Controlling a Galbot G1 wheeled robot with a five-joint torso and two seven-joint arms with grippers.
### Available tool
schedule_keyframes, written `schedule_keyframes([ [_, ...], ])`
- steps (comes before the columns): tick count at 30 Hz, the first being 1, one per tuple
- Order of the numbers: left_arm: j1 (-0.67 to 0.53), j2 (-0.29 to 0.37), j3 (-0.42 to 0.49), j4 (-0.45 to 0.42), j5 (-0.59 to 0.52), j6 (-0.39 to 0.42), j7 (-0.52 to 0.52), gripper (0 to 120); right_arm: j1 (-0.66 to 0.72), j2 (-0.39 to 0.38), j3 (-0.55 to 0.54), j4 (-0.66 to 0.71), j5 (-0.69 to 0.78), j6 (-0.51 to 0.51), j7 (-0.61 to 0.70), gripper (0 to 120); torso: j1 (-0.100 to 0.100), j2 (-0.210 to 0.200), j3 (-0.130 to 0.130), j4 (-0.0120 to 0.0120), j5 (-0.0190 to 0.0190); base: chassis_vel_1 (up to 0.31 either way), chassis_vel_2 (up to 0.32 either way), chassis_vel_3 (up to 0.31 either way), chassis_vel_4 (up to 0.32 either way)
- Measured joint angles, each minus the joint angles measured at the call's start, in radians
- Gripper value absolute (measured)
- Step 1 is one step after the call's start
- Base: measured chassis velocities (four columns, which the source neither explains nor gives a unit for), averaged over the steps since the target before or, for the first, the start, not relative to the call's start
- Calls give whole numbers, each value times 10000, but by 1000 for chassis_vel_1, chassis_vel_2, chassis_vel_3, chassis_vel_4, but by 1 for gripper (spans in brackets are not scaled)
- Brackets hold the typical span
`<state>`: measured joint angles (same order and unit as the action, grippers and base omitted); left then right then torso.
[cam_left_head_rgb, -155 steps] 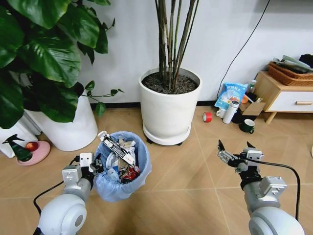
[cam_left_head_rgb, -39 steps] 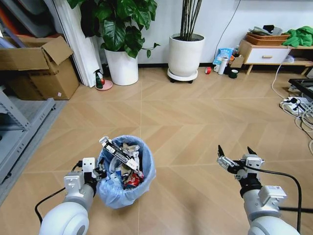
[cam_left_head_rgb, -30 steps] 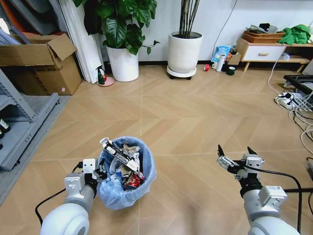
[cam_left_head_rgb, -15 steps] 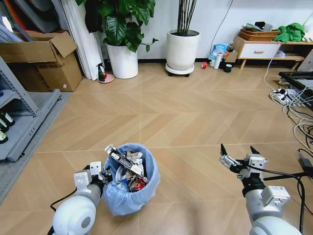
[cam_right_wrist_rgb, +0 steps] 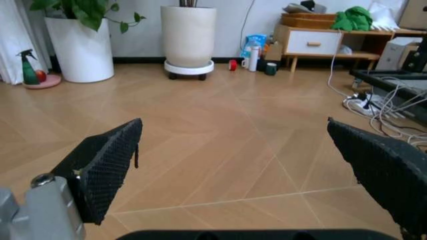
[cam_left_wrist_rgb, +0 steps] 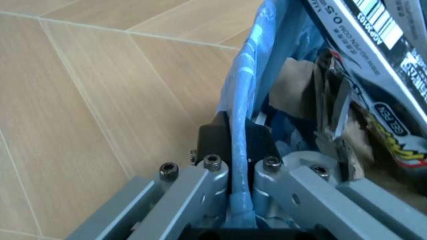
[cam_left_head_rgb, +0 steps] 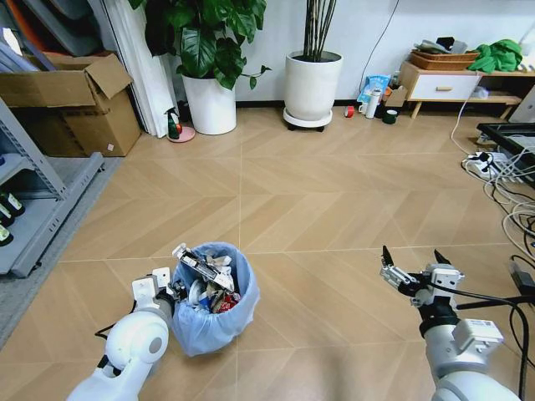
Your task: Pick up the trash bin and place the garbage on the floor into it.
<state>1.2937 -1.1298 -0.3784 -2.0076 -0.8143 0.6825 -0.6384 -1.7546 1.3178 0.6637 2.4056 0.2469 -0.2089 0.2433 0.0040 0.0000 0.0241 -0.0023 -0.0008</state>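
Note:
The trash bin, lined with a crinkly light-blue bag, is at my lower left above the chevron floor. Garbage fills it: a long printed wrapper, a red can and paper scraps. My left gripper is shut on the bin's near rim. In the left wrist view its fingers pinch the blue bag edge, with the wrapper just beyond. My right gripper hovers open at the lower right with nothing in it, and its black pads stand wide apart over bare planks.
Two white plant pots stand at the back wall beside a green spray bottle. A cardboard box and a metal shelf line the left. Cables and a power strip lie on the right, and a low cabinet stands at the back right.
The head view has pulled far back from the plant pots, so the camera moved. In the last half second the bin and left arm sank slightly. The right gripper stays open.

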Motion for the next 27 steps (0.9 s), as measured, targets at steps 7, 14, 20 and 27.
schedule_keyframes([
  [7, 54, -103, -133, 263, 175, -122, 68, 0, 76, -50, 52, -6, 103, 0, 47, 100, -1, 0, 0, 1, 0, 0, 0, 0, 0],
  [14, 60, -138, -249, 436, 172, -148, 152, 0, 48, -33, 78, 2, 102, 19, 60, 100, -1, 0, -1, 0, 0, 0, 0, 0, 0],
  [20, 105, -167, -379, 570, 151, -169, 263, 0, 41, -47, 115, 65, 100, 22, 62, 100, -1, 0, -1, 0, 0, 0, 0, 0, 0],
  [27, 156, -173, -461, 637, 111, -161, 266, 0, 9, -14, 118, 121, 71, 25, 59, 100, -1, 0, -1, 0, 0, 0, 0, 0, 0],
])
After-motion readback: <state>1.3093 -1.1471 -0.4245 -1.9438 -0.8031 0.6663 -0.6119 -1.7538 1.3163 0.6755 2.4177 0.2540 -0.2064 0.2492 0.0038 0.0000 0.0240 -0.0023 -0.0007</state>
